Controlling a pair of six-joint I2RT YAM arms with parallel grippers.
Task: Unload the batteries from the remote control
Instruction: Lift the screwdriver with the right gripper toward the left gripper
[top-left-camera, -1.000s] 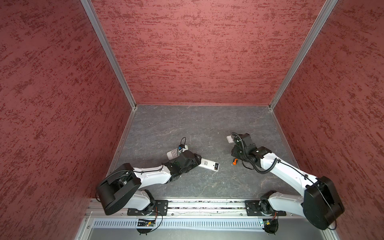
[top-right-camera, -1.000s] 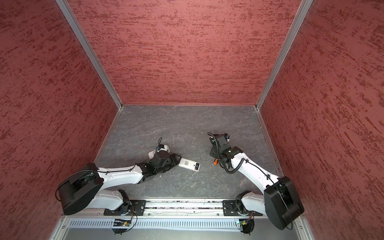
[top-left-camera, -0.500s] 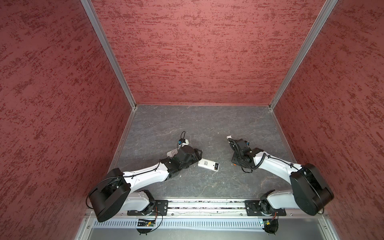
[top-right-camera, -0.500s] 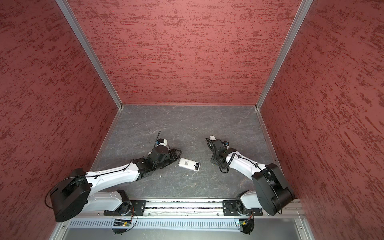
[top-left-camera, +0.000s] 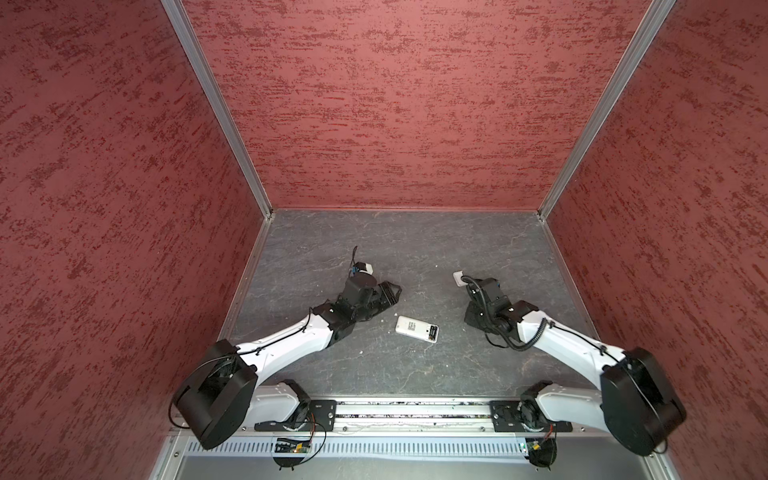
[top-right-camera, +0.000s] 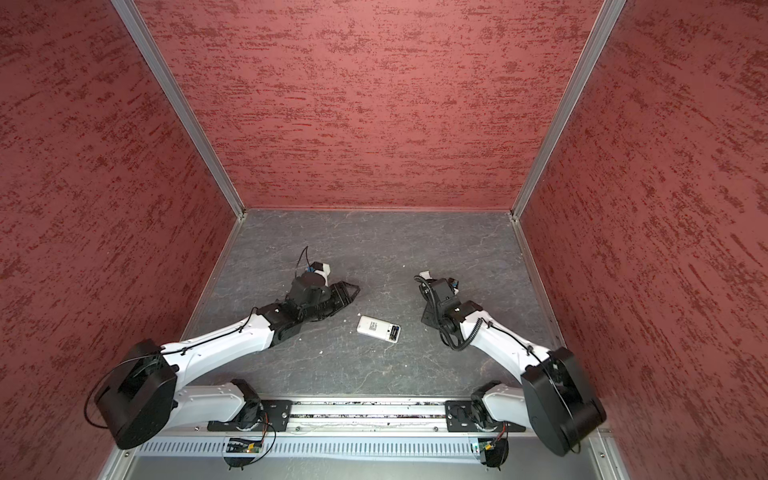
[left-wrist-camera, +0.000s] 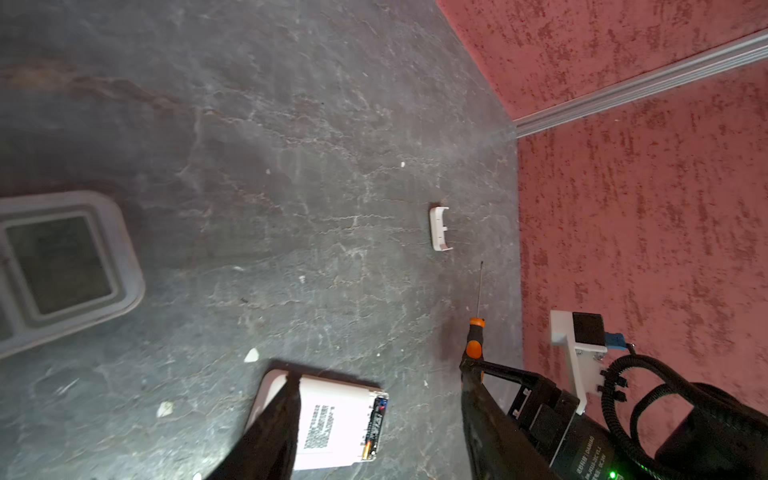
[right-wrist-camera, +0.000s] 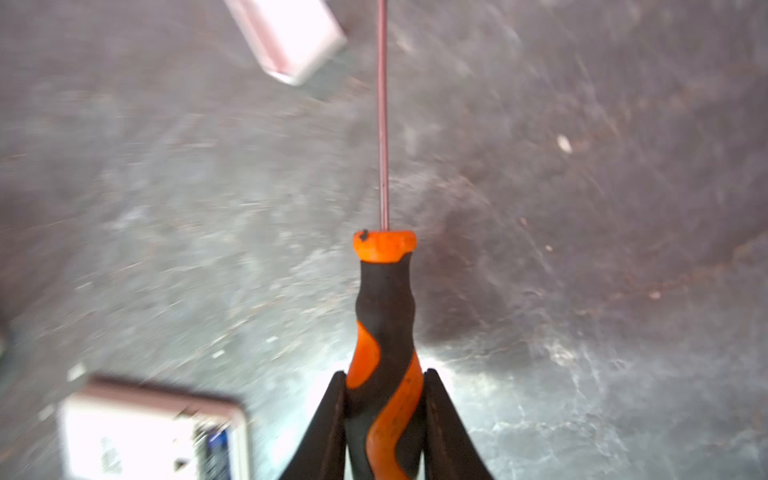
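R tool (right-wrist-camera: 385, 374) w/ 1 screwdriver (right-wrist-camera: 384, 299); 1 remote (top-left-camera: 411, 326), 2 batteries (top-right-camera: 392, 332), 1 cover (left-wrist-camera: 439, 228).

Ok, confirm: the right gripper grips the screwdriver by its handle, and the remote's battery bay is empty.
Not empty: the left wrist view shows batteries in the open bay of the remote. The right gripper does grip the screwdriver by its handle.
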